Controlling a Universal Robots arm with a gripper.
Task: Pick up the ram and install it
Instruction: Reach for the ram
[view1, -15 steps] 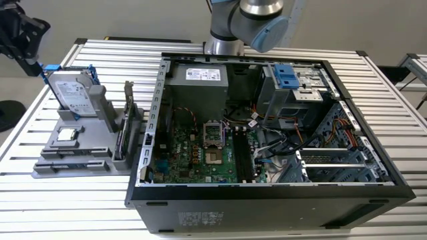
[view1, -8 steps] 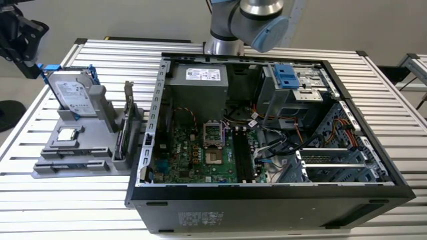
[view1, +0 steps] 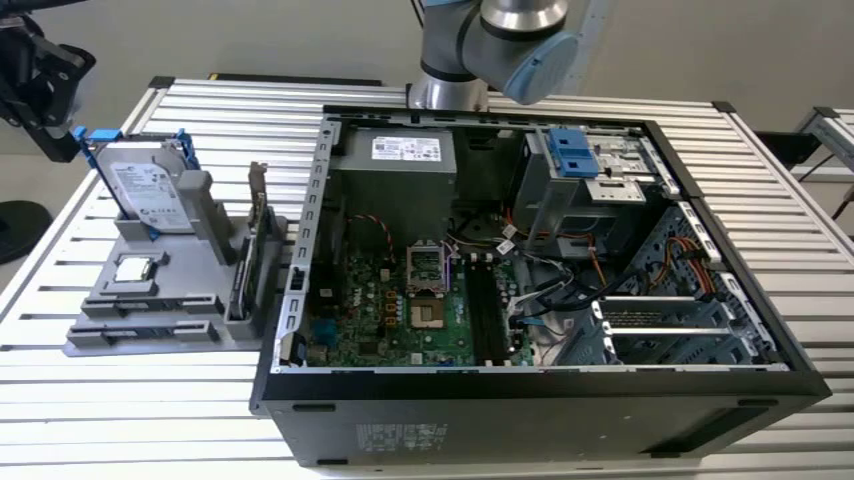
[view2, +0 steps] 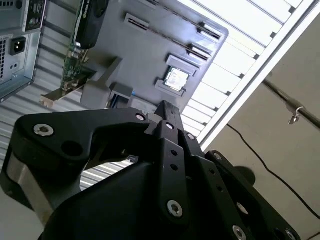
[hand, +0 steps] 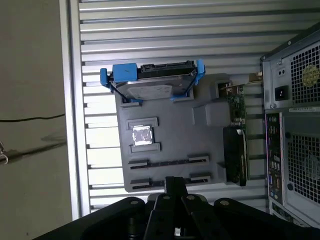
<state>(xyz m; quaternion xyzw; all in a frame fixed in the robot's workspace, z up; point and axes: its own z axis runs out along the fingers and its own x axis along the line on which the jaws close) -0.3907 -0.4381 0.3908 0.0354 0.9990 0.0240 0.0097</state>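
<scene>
Gripper (hand: 175, 182) closed near gray holder (hand: 200, 135), hard drive (hand: 152, 82), processor chip (hand: 141, 136), graphics card (hand: 234, 155) seated in it

One hard drive (view1: 134, 188), one processor (view1: 134, 268), one case (view1: 534, 410)

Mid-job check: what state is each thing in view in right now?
gripper: shut, holding nothing
hard drive: standing on edge in the holder
processor chip: lying flat in its holder recess
expansion card: standing on edge in the holder
computer case: side open, insides exposed
</scene>
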